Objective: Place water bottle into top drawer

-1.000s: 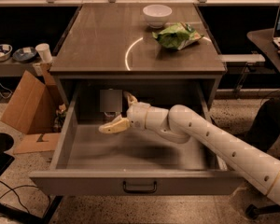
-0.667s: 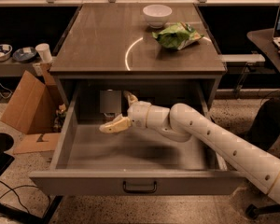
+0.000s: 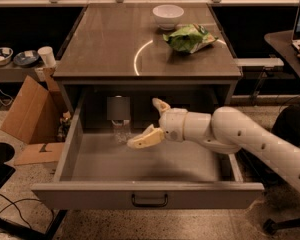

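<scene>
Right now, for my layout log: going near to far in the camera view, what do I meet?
First the handle of the top drawer → hand, open, inside that drawer just right of the water bottle → green bag on the tabletop → white bowl.

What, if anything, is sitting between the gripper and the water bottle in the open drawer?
Nothing visible. The water bottle stands upright at the back of the top drawer, close beside the gripper, whose jaws are spread apart and face it. It is already inside the drawer, so nothing blocks its way there either.
</scene>
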Motion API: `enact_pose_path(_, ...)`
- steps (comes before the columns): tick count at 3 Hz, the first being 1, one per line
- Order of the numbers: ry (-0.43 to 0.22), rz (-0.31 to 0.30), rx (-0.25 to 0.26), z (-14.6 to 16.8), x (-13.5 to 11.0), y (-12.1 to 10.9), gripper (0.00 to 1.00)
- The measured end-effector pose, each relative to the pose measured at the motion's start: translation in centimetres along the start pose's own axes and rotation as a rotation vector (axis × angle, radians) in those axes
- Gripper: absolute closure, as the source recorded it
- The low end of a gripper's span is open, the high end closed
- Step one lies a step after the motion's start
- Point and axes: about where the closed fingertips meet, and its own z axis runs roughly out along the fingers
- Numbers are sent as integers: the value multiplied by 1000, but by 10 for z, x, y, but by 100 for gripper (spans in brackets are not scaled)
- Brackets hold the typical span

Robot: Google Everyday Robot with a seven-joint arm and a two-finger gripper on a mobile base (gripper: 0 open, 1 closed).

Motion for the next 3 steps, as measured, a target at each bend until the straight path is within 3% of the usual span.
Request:
enact_pose_path(1, 140, -5, -18, -52, -37, 1, 0)
enact_pose_path(2, 285, -54, 3, -89, -108, -14, 0)
enact_pose_path(3, 469, -86, 16, -110, -158, -7, 0)
